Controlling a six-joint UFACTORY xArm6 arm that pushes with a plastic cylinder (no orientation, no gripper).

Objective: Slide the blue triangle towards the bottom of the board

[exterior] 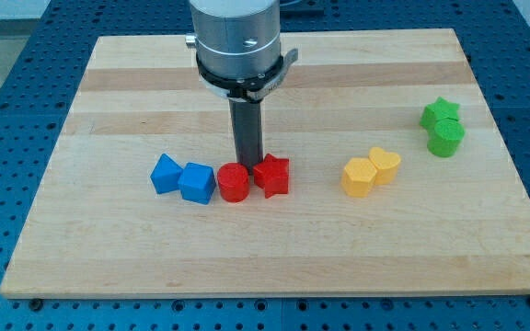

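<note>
resting my tip (248, 164) just behind the gap between red cylinder (234, 182) and red star (272, 175), holding nothing, having no jaws, leaving blue triangle (166, 173) sitting at the row's left end, touching blue cube (197, 182), on the wooden board (274, 257).

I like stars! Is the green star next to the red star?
No, the green star sits far off at the view's right, while the red star is mid-board.
</note>
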